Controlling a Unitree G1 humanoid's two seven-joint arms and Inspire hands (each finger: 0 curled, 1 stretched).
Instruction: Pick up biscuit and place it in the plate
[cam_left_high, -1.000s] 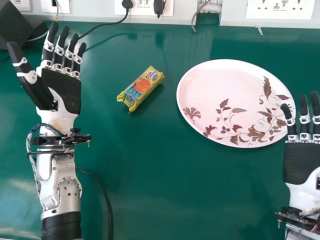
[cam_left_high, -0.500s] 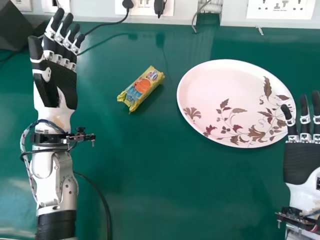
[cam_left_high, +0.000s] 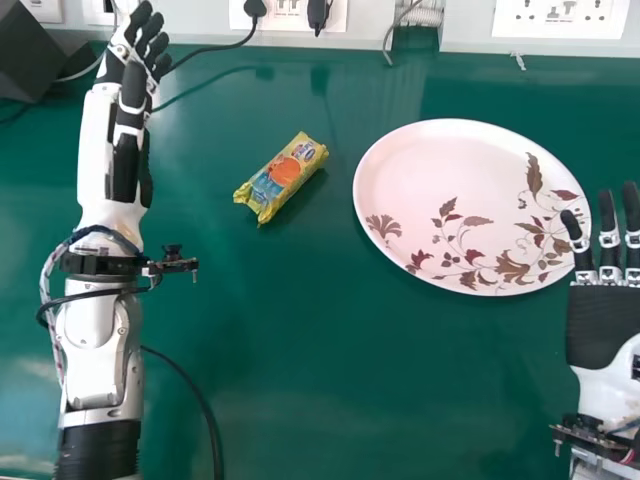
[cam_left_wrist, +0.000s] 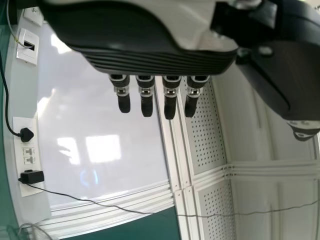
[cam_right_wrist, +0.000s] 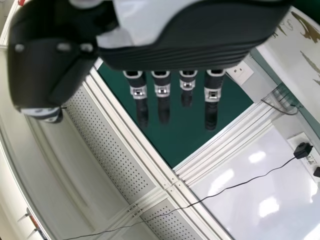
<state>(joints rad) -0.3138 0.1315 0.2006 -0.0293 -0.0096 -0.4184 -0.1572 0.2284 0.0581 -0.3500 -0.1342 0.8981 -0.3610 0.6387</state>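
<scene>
Your left hand (cam_left_high: 132, 115) is at the left in the head view, fingers nearly straight, open and holding nothing. The biscuit (cam_left_high: 281, 178) lies on the green table (cam_left_high: 330, 380) to its right, well apart, and a little nearer the robot than the fingertips. Its long axis slants, the near end toward the left, the far end toward the plate (cam_left_high: 440, 170). You have the left hand nearer; the plate sits between the biscuit and your right hand (cam_left_high: 604, 325), so the left looks the natural choice. Your next move, I'd judge, is to bring that hand rightward and back a touch, then close it across the packet's narrow width (a grip along the slant could nudge it round). Count two hands, one biscuit packet, one plate.

In the left wrist view, you see that hand's fingers extended, with the thumb spread well off to the side and nothing in its hold. Beyond it is a pale glossy board (cam_left_wrist: 90, 100).

In the right wrist view, your right hand is likewise open and unladen, its fingers straight, with part of the plate's patterned surface beside it.
</scene>
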